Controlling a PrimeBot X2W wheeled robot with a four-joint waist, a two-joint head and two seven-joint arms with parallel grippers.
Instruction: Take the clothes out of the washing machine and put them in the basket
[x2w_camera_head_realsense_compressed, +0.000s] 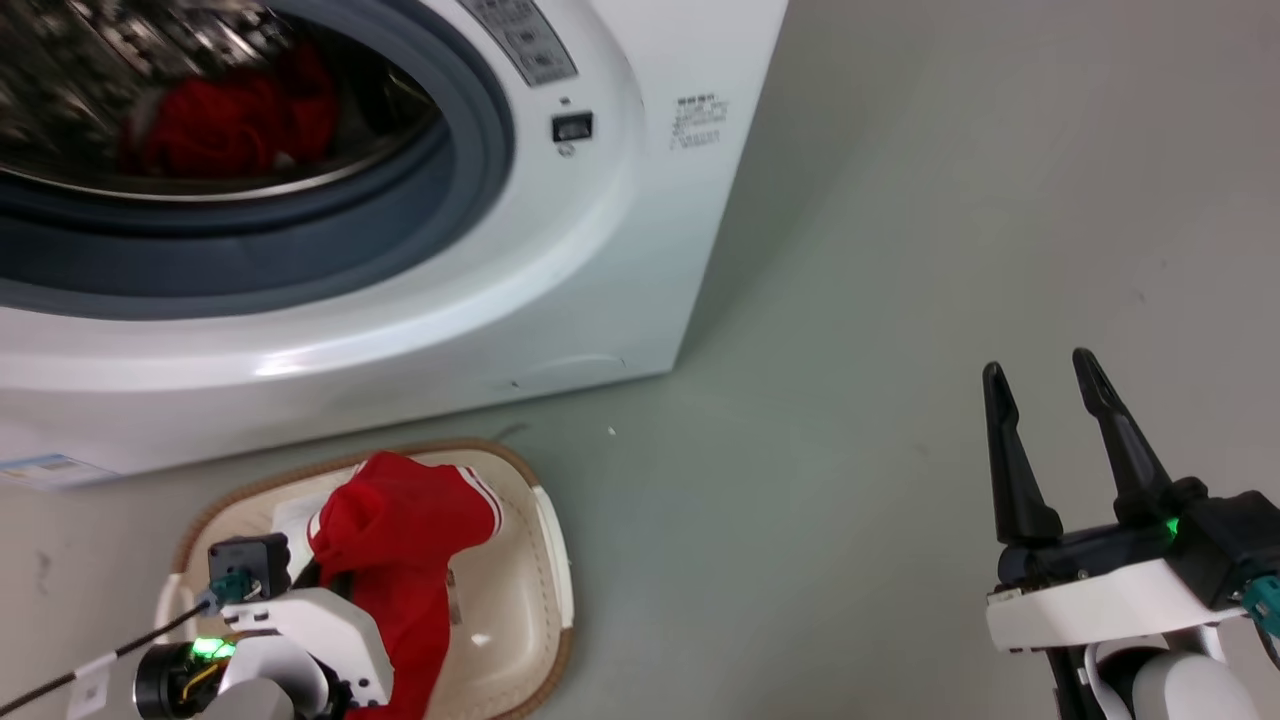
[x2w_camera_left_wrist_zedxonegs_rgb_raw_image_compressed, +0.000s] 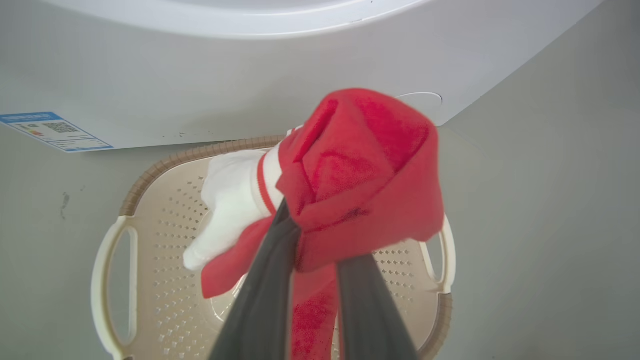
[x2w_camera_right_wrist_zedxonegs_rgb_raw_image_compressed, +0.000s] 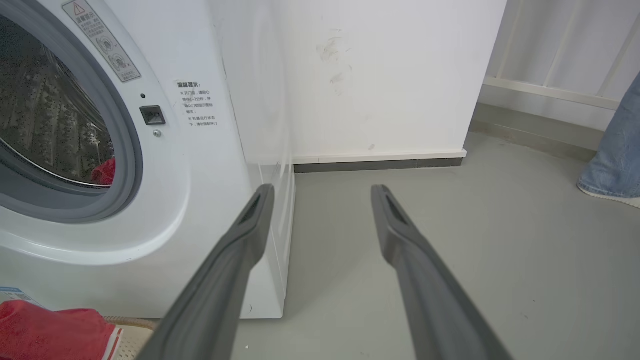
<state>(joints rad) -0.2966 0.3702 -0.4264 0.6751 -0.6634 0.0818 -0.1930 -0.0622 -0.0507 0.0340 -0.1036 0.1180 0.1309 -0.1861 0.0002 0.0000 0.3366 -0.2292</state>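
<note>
Grey floor (x2w_camera_head_realsense_compressed: 900, 250) holds the basket (x2w_camera_head_realsense_compressed: 553, 560), above it the left pincer (x2w_camera_left_wrist_zedxonegs_rgb_raw_image_compressed: 317, 235) clamping one red garment (x2w_camera_left_wrist_zedxonegs_rgb_raw_image_compressed: 360, 175); more clothes (x2w_camera_head_realsense_compressed: 230, 125) lie in the washing machine (x2w_camera_head_realsense_compressed: 600, 250) behind, right pincer (x2w_camera_head_realsense_compressed: 1040, 365) spread, empty.

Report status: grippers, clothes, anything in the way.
Left gripper shut on red garment, hanging over basket. Right gripper open, empty. More red clothes in washer. Person's leg near far wall, not in the way.

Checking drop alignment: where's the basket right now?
Head view, lower left: the basket sits on the floor before the washing machine, beneath the left pincer holding a red garment.
</note>
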